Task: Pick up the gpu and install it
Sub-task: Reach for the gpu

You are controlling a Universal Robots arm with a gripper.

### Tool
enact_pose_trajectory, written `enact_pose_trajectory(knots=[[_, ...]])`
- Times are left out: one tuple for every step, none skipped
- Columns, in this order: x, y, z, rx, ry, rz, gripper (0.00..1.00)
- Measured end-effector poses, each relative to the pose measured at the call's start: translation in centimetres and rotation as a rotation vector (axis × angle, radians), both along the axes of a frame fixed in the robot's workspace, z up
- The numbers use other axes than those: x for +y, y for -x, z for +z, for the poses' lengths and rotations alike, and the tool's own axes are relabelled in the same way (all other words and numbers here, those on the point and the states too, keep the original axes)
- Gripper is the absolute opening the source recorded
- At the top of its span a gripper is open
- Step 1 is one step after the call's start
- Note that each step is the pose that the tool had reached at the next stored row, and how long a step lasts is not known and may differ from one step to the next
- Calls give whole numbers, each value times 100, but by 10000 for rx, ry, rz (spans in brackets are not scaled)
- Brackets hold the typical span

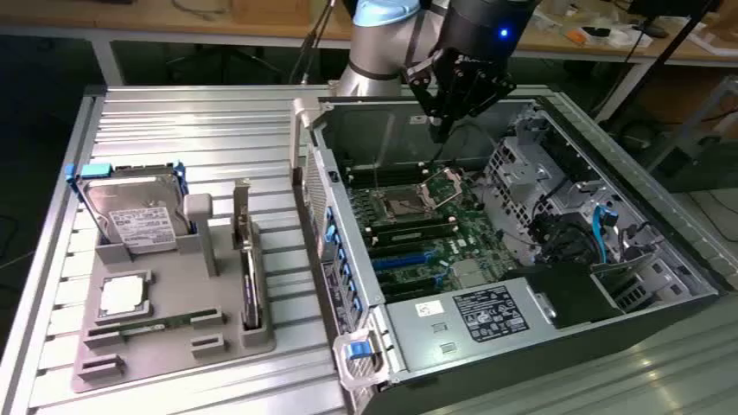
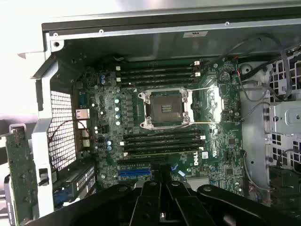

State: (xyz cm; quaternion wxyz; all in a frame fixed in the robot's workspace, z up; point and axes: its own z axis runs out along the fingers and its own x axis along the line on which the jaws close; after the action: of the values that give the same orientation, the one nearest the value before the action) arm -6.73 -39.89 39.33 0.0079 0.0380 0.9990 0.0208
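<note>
Nothing is gripped yet: the black gripper point(image 1: 442, 130), pressed together, is poised above the open black computer case point(image 1: 576, 354); the thin tan-green gpu card point(image 1: 247, 259) is seemingly stood upright beside it, uninstalled.

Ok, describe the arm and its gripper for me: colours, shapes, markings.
The arm is silver-grey tubing with a light-blue joint cap. A black cylindrical wrist section carries a small blue light. The gripper is matte black, built of angular linkages.
</note>
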Motion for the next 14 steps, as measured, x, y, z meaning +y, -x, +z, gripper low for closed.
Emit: enact_pose_trajectory(knots=[[0, -28, 0, 0, 1, 0, 11], [0, -43, 0, 0, 0, 1, 11], [0, -57, 0, 0, 1, 0, 11], [0, -71, 0, 0, 0, 0, 11], [0, -83, 0, 0, 0, 0, 11], [0, -88, 0, 0, 0, 0, 11], [0, -88, 0, 0, 0, 0, 11], [0, -88, 0, 0, 0, -1, 11], [0, -88, 0, 0, 0, 0, 11], [1, -80, 0, 0, 0, -2, 11], [1, -66, 0, 0, 1, -2, 11], [1, -47, 0, 0, 0, -1, 11], [1, -24, -1, 0, 0, -2, 11], [1, -8, -1, -1, 0, -1, 11]])
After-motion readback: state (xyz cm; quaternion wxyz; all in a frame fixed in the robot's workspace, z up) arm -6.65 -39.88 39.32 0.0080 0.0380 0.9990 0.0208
